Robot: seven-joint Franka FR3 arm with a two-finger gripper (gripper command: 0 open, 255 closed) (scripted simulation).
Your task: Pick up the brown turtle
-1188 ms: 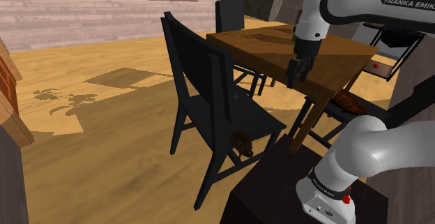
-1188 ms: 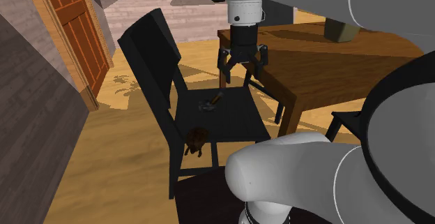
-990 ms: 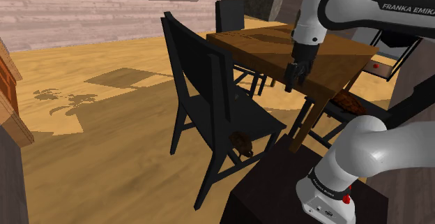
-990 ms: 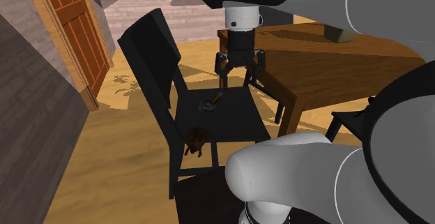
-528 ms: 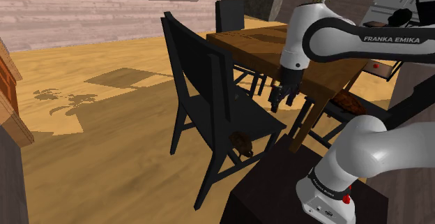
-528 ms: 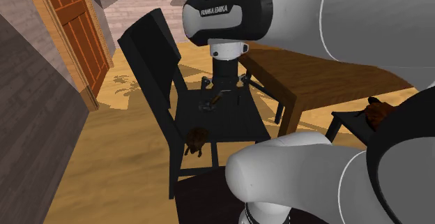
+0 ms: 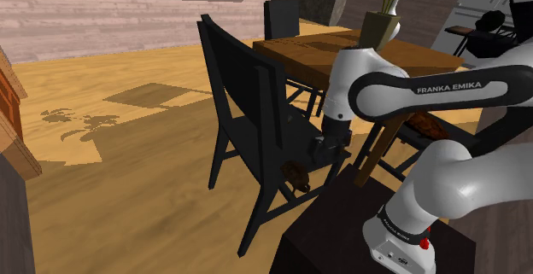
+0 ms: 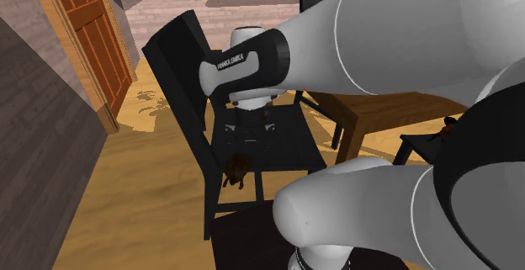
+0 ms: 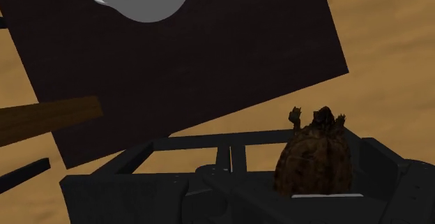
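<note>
At the chair [image 7: 265, 140] seat's edge nearest the stand [image 7: 333, 225] sits the turtle [image 7: 296, 176]. The pincer [image 7: 320, 150] hangs just beside it (wide or narrow, I cannot tell). Best centre over the shell and descend straight, so it isn't nudged off.

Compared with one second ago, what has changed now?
The gripper has come down from the level of the wooden table to just above the seat of the black chair, close to the brown turtle. It has taken hold of nothing. The turtle, at the seat's front edge, the chair and the table stayed in place.
</note>
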